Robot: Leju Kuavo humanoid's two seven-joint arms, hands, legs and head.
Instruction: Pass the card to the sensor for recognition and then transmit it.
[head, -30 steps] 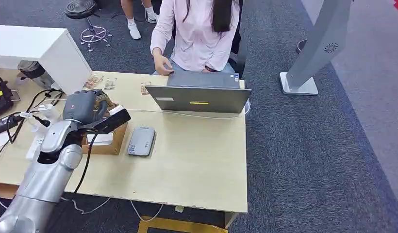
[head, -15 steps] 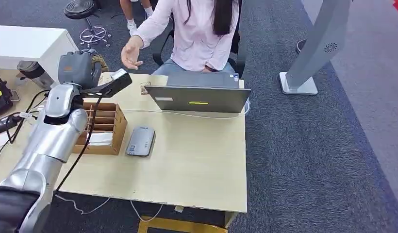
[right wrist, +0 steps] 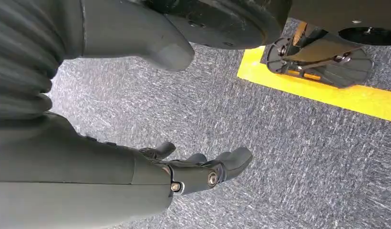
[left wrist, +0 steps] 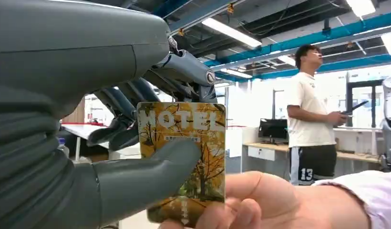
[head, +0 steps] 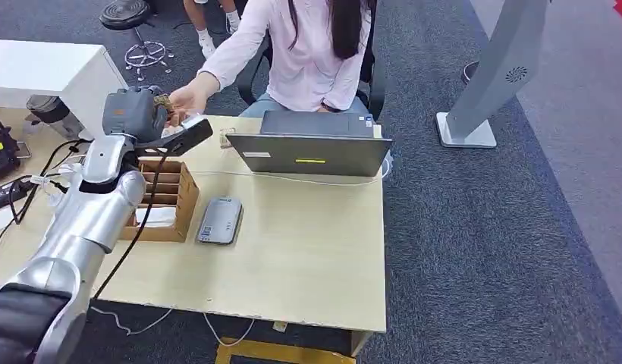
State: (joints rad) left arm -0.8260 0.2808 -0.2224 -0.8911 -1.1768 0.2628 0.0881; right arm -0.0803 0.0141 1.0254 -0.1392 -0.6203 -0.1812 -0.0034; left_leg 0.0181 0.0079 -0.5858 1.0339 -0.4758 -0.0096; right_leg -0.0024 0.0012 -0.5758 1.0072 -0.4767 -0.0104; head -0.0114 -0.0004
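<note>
Handover under way at the desk's 11 o'clock corner.
Left hand (left wrist: 112, 157) pinches card (left wrist: 184, 157); person's hand (left wrist: 260, 202) touches its lower edge. Right hand (right wrist: 184, 171) hangs loose, holding nothing. Risk: early release drops card.

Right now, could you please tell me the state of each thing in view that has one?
hotel card: upright, pinched by the left hand, a person's hand touching it.
right hand: hanging over carpet, holding nothing.
laptop: open.
card box: open-topped, on the table.
card reader: lying flat.
</note>
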